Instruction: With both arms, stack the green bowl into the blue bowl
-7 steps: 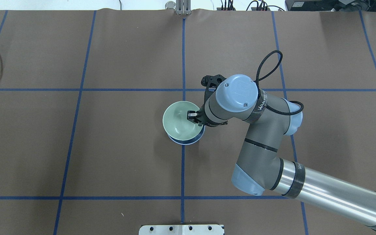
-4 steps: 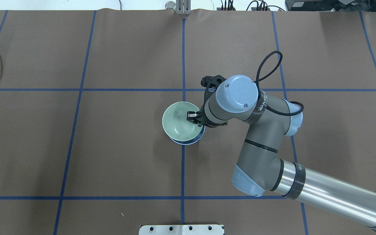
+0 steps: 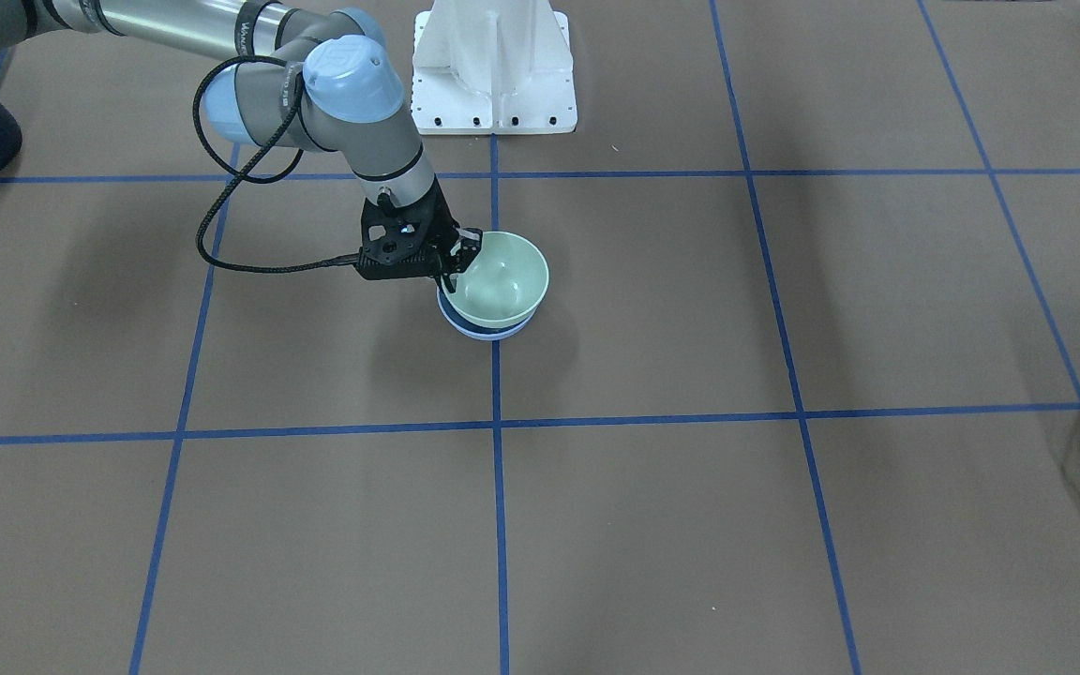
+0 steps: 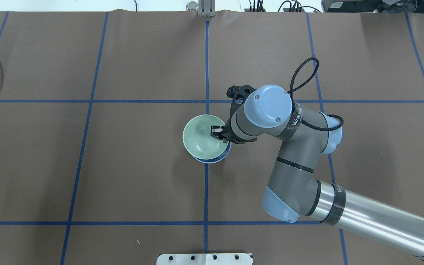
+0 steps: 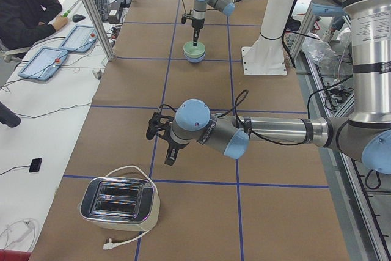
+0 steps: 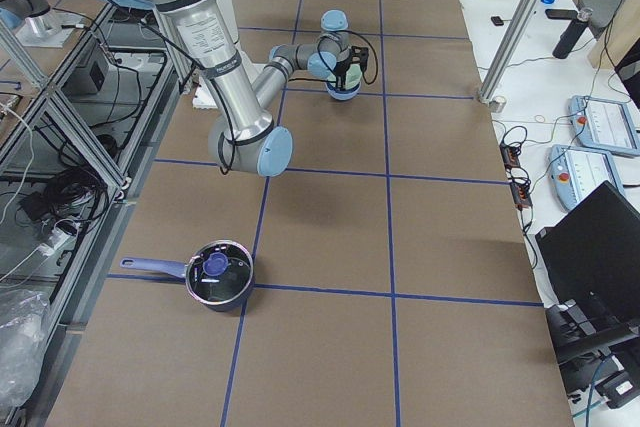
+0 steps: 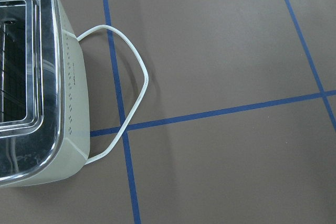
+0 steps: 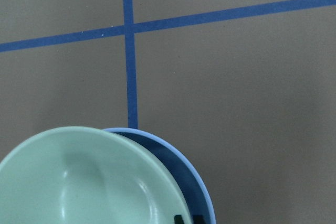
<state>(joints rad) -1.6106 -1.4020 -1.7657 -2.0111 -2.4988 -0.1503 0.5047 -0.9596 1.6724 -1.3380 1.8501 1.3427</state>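
The green bowl sits tilted and a little off-centre in the blue bowl near the table's middle, with only the blue rim showing. Both also show in the front view, green bowl over blue bowl, and in the right wrist view, green bowl and blue bowl. My right gripper is shut on the green bowl's rim, one finger inside it. My left gripper hangs far off near the toaster, and I cannot tell whether it is open or shut.
A toaster with a white cable stands at the table's left end. A dark pot with a lid sits toward the right end. The white base pedestal is at the robot's side. An operator sits beside the table.
The green bowl has not moved with the right gripper still shut on its rim. Only my left gripper has moved a little.
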